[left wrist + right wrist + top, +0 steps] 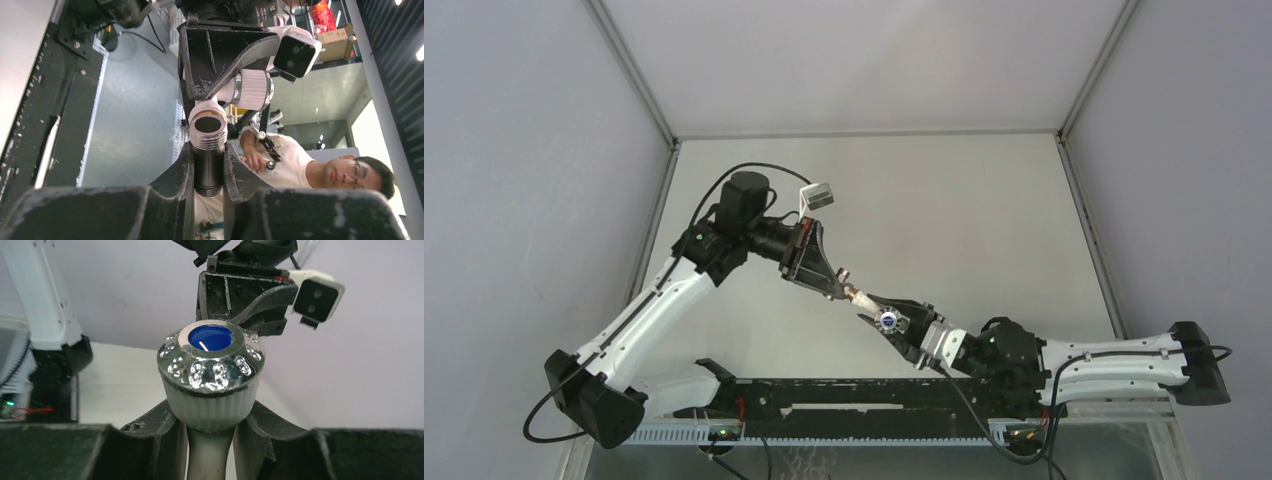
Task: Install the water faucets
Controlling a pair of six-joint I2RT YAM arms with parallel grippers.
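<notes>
**Top view.** Two grippers meet tip to tip above the table (964, 220). The right gripper (889, 322) has its jaws closed on one white tap (886, 319), whose chrome knob lies between the fingers near their tips. The left gripper (839, 287) points at it from the other side. Its load is too small to make out here.

**Left wrist view.** The two left fingers (175, 185) stand narrow, clamped on one grey metal fitting (207, 150). The fitting's dark barrel sits in the gap between them. Its threaded end projects past the fingertips and touches the tap's white end directly ahead. The tap's ribbed body lies beyond, up and to the right of the fingertips, in the black right fingers. One person (320, 170) is seen in the background.

**Right wrist view.** The two right fingers (155, 435) grip the tap's white stem on both sides. The knob with its blue cap rises just above the fingertips. The left gripper is beyond the knob, pointing toward it.

**Count.** One tap, one fitting, two grippers.
</notes>
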